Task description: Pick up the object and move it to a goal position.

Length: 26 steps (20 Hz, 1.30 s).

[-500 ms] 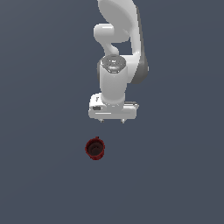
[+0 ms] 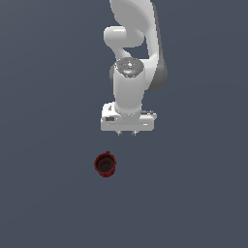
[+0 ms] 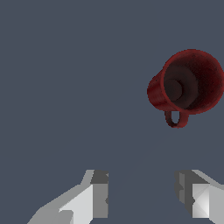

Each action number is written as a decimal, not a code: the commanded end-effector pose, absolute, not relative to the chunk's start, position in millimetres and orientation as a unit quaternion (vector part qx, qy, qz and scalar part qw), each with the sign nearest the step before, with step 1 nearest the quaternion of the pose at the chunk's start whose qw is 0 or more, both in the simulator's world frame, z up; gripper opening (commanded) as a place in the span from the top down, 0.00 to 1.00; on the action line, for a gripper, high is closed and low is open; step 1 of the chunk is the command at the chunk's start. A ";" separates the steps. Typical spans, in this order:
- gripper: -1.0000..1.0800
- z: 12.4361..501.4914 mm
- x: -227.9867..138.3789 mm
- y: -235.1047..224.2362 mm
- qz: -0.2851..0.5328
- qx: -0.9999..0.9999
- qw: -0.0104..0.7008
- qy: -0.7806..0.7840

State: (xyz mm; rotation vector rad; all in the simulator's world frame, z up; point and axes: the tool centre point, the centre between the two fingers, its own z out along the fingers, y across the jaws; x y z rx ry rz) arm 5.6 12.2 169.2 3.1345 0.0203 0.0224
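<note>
The object is a small dark red cup [image 2: 104,164] with a dark inside and a small handle, standing on the grey floor. In the exterior view it sits below and toward that view's left of my white gripper [image 2: 127,132]. The gripper hangs above the floor, apart from the cup. In the wrist view the cup [image 3: 186,85] is off to one side, not between the fingers. My gripper [image 3: 142,194] is open and empty, its two fingertips [image 3: 99,194] only partly apart.
The flat grey floor [image 2: 43,193] fills both views. The white arm [image 2: 133,43] rises behind the gripper in the exterior view. No other objects show.
The arm and the cup look nearly the same as half a second ago; the gripper may have shifted very slightly.
</note>
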 end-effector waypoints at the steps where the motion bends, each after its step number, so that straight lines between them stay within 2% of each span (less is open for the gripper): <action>1: 0.38 169.5 5.7 12.7 0.008 1.000 0.003 0.007; 14: 0.38 151.3 14.3 1.8 0.035 0.998 -0.002 0.060; 26: 0.38 117.1 30.2 -20.1 0.109 0.978 -0.009 0.180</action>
